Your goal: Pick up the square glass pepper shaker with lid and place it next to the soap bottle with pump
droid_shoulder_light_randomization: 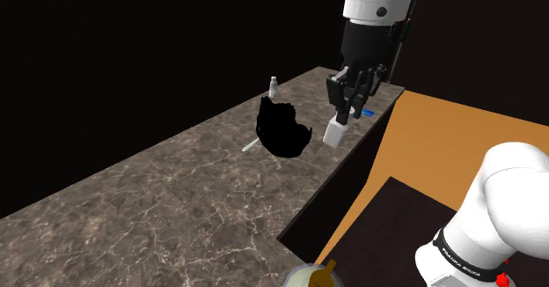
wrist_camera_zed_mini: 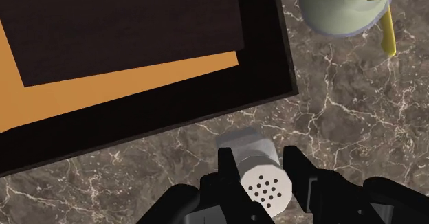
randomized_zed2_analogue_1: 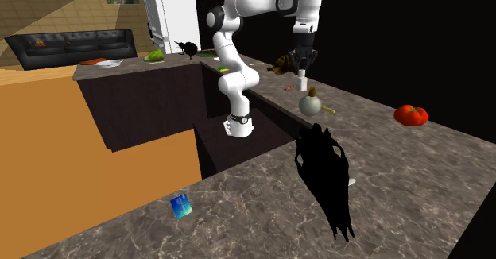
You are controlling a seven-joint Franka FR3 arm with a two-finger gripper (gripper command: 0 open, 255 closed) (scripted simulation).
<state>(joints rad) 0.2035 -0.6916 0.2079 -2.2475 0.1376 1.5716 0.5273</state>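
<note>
The jaws are clenched on the shaker (wrist_camera_zed_mini: 261,178), with 1 black finger (wrist_camera_zed_mini: 227,166) on each side of its pale body. The wrist view looks down on its white lid, dotted with small dark holes. In the shoulder view the shaker (droid_shoulder_light_randomization: 335,132) hangs upright below the hand, near the edge of the marbled brown surface (droid_shoulder_light_randomization: 158,197); whether its base touches I cannot tell.

In the second exterior view the shaker (randomized_zed2_analogue_1: 303,82) is just behind the soap bottle (randomized_zed2_analogue_1: 311,103), a round pale bottle with a brown pump. The 2 are near each other but apart. In the wrist view the bottle (wrist_camera_zed_mini: 339,9) stands on the surface beyond the shaker, clear of the jaws.

Farther out in the second exterior view, a ragged black shape (randomized_zed2_analogue_1: 326,178) lies on the surface nearer the camera. A small blue item (randomized_zed2_analogue_1: 181,206) sits by the edge and a tomato (randomized_zed2_analogue_1: 411,115) at that view's right. Beside the surface is an orange floor (wrist_camera_zed_mini: 103,85).
</note>
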